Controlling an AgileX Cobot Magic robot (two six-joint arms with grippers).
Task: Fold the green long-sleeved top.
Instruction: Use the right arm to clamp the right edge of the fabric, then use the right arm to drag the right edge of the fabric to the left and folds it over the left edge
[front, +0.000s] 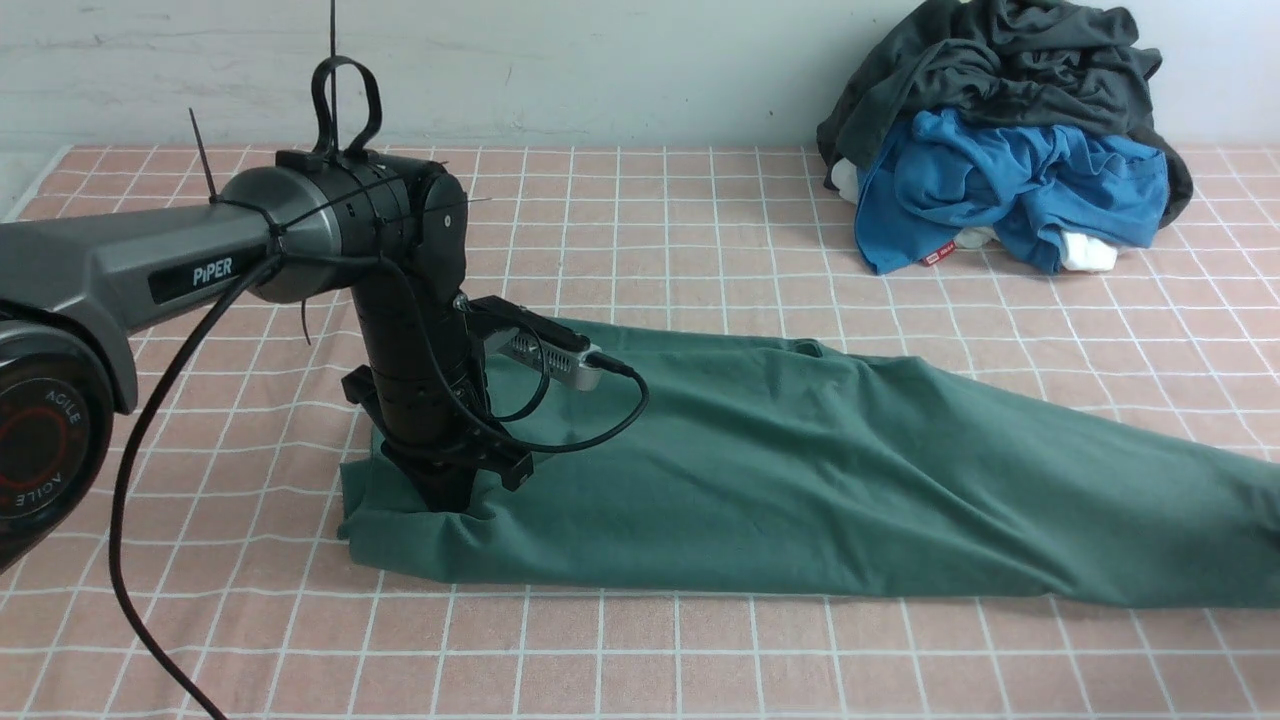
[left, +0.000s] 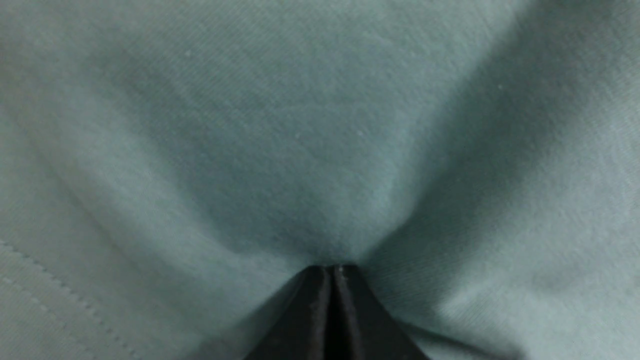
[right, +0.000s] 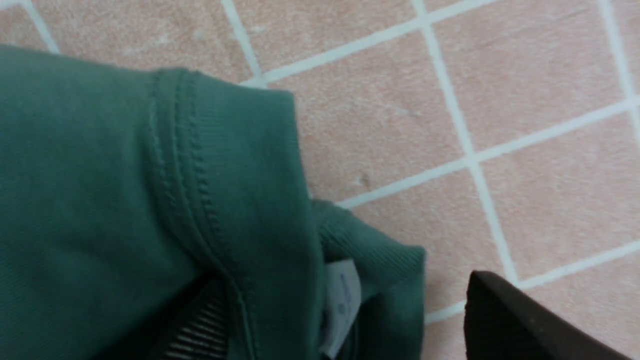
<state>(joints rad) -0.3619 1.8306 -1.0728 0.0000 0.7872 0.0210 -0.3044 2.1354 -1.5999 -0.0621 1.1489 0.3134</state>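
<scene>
The green long-sleeved top (front: 800, 470), plain dark teal cotton, lies doubled over in one long, gently creased band across the pink checked surface (front: 700, 230). It runs from left of centre out past the right edge, with its left end bunched. A ribbed band (right: 240, 150) with double stitching and a white label (right: 342, 295) show.

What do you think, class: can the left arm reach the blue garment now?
Probably not easily: the left end effector is shut and pressed into the green top at the left, while the blue garment lies far back right.
</scene>
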